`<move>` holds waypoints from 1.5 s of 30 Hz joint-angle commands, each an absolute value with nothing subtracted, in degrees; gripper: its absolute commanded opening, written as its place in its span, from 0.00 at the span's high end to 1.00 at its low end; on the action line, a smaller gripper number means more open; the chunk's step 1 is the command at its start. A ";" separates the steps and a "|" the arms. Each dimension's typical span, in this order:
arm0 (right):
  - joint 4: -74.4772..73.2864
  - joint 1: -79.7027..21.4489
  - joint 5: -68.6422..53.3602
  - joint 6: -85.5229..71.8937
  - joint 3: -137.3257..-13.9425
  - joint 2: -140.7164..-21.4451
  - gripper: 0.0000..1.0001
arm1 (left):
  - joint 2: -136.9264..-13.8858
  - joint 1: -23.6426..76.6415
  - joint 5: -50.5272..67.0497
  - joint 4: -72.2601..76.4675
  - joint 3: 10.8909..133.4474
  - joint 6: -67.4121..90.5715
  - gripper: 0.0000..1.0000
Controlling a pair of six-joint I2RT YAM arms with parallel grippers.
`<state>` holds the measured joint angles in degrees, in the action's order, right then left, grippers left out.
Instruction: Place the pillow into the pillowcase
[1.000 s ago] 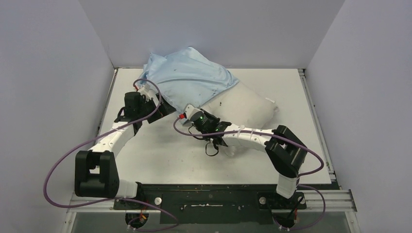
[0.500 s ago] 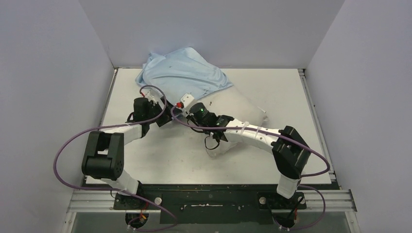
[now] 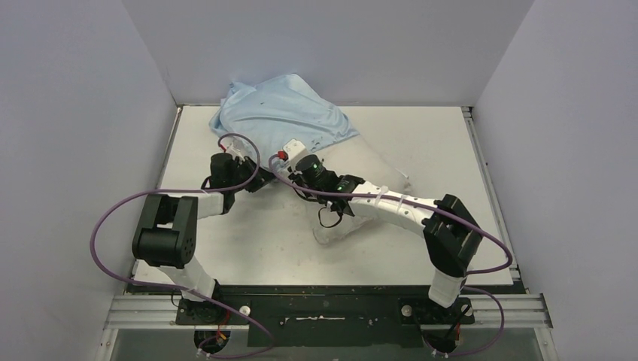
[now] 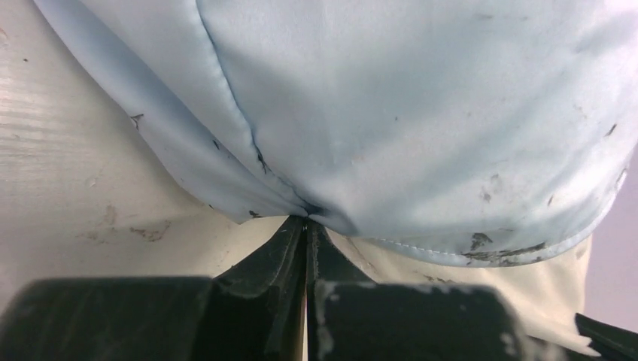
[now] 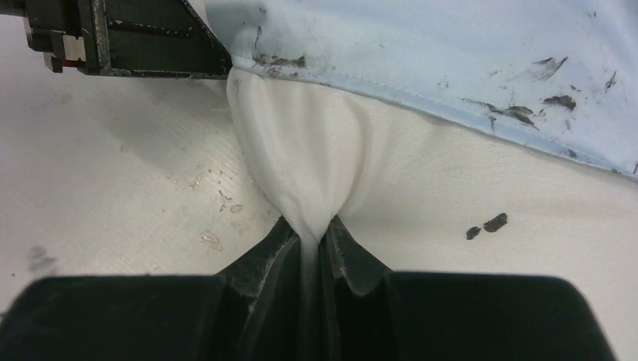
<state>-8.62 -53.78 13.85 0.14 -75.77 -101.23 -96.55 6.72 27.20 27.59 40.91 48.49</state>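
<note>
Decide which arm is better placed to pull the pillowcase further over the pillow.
Left, probably: the left fingers pinch the pillowcase near its hem; the right fingers grip only the pillow.

pillowcase (image 3: 282, 113): light blue, dark smudges and flecks.
pillow (image 3: 376, 162): white, few black specks.
counter (image 3: 256, 241): off-white, faint grey scuffs.
left pincer (image 4: 306, 233), right pincer (image 5: 312, 233): black.
cables (image 3: 92, 237): purple.
arm links (image 3: 391, 209): white, black joints.

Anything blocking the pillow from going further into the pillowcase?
Nothing visible. The right gripper is shut on the pillow, the left gripper is shut on the pillowcase at its hem, and the hem already overlaps the pillow with no object between.
</note>
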 commanded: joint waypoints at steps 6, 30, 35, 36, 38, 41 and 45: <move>1.54 -49.91 6.92 -10.36 -75.82 -96.25 1.00 | -86.47 7.61 23.23 16.95 43.60 39.58 1.00; 6.73 -46.72 3.08 -21.30 -78.63 -92.85 1.00 | -79.78 15.86 -0.11 22.85 38.08 11.92 0.42; 7.10 -46.76 2.18 -21.84 -78.15 -92.52 1.00 | -82.57 16.58 -5.12 30.56 38.51 9.62 0.40; 7.24 -46.79 2.05 -21.92 -77.95 -92.35 1.00 | -83.31 16.81 -5.85 32.01 38.60 8.86 0.40; 7.57 -46.68 2.04 -22.25 -77.51 -92.00 1.00 | -85.22 16.99 -6.14 33.74 39.14 8.19 0.39; 7.91 -46.59 2.07 -22.58 -77.26 -91.68 1.00 | -87.51 16.88 -4.48 38.22 38.61 10.28 0.37; 8.08 -46.64 1.80 -22.89 -77.34 -91.84 1.00 | -89.56 17.05 -3.05 44.48 37.48 12.22 0.36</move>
<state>-1.17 -46.85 3.09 -21.02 -75.20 -96.62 -88.07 16.80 -3.97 33.56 36.77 10.94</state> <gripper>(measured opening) 0.108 0.632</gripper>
